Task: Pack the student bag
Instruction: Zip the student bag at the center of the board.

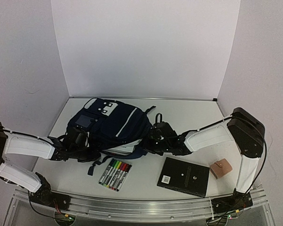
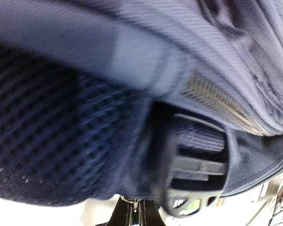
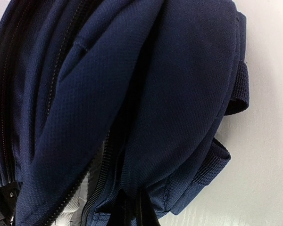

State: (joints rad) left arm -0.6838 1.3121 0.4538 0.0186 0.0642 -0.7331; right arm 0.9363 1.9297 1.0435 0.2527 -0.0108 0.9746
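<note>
Far left, low over the white tabletop (image 1: 193, 115): left tool (image 1: 79, 141) pushed against the left flank of the student bag (image 1: 115, 121), jaws pressed together. From the left wrist, fingers (image 2: 123, 217) drawn into a narrow wedge at the bottom edge, a small metal piece right at their tip. Impossible to tell whether pinched or merely touched. Above them, blurred: dark mesh panel (image 2: 52, 136) on the left, a pale stripe, a zipper (image 2: 221, 101) running diagonally, a grey plastic buckle (image 2: 198, 172) on webbing.

Centre: bag lying flat on the tabletop's left half, between both tools. White patches at the far end, thin white stripes across navy fabric, straps trailing toward the near edge. Near its front, a row of coloured markers (image 1: 115, 174) lying side by side.

Right of the bag: right tool (image 1: 156, 136) up against the bag's right side, jaws likewise pressed together. From the right wrist, dark fingers (image 3: 146, 214) meeting at the bottom under folds of navy fabric; grip on cloth not certain. Two strap loops (image 3: 240, 89) jutting from the bag's edge over the white surface.

Further right, toward the front: black book (image 1: 184, 176) lying flat, then a small tan wallet (image 1: 221, 168) just beside its right corner.
</note>
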